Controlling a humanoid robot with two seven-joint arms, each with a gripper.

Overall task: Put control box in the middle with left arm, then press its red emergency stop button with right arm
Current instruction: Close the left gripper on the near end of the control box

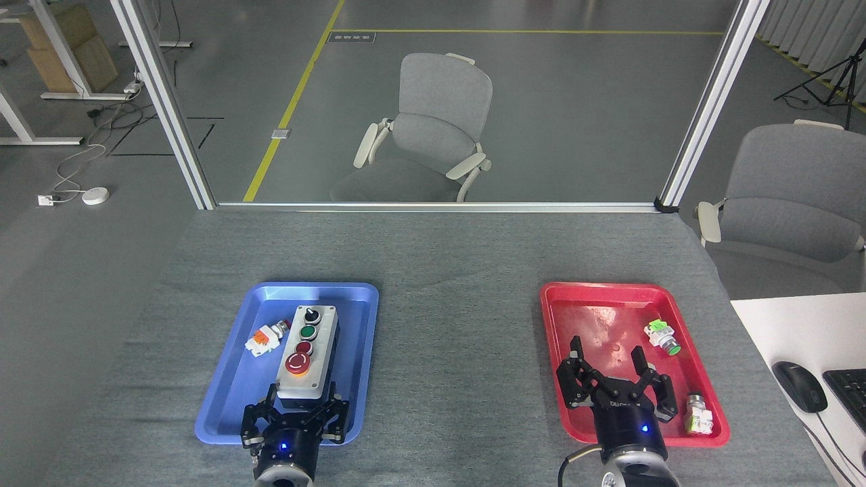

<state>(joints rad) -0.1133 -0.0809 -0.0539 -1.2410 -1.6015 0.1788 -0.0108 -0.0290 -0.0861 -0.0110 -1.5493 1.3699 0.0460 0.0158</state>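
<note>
Now, step in hand: you are reaching for the control box (306, 352) with the left gripper (300, 400), jaws spread at the box's near end, not yet closed on it.
Box: lying in the blue tray (223, 399), near its right edge.
Next: you are needing a firm pinch, then a carry to the table's (446, 270) middle.
Right gripper (607, 357): hanging spread over the red tray (551, 318), holding nothing; the red emergency stop button (297, 364) is waiting.

Control box (308, 352) in left tray (230, 406)

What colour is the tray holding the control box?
Blue tray, seen in the head view; the control box sits inside.
</note>
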